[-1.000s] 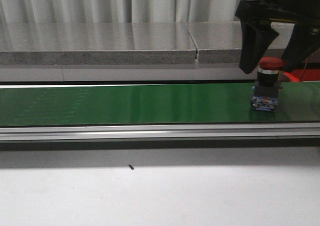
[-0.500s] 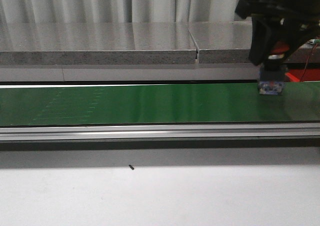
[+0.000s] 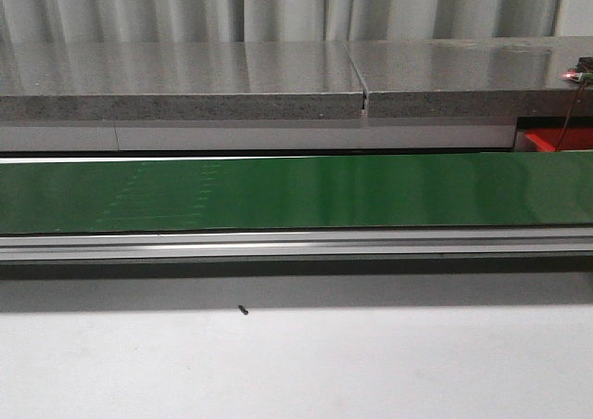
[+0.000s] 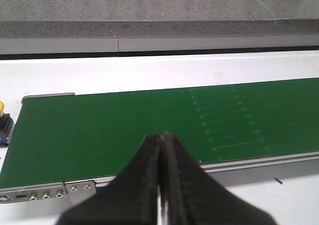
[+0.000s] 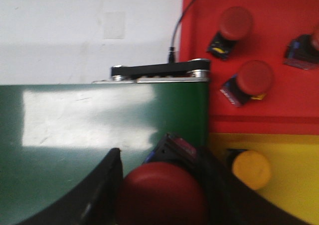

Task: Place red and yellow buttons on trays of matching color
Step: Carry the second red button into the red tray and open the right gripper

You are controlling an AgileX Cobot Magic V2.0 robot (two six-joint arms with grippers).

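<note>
In the right wrist view my right gripper (image 5: 160, 155) is shut on a red button (image 5: 162, 192), held above the end of the green belt (image 5: 75, 125). Just beyond that end lie the red tray (image 5: 279, 110) and the yellow tray (image 5: 294, 195). Three red buttons rest on the red tray, among them one (image 5: 235, 23) and another (image 5: 254, 78). One yellow button (image 5: 250, 169) sits on the yellow tray. My left gripper (image 4: 162, 135) hangs shut and empty over the belt's near edge at its other end. Another yellow button (image 4: 1, 110) shows partly, beside that end of the belt (image 4: 124, 125).
The front view shows the long green belt (image 3: 278, 192) with its metal rail, a grey stone ledge (image 3: 185, 76) behind it and white table in front. A corner of the red tray (image 3: 554, 141) shows at the far right. A black cable (image 5: 177, 31) runs past the belt's roller.
The right gripper closed on the red button on the belt, lifted it and carried it right, out of the front view.
</note>
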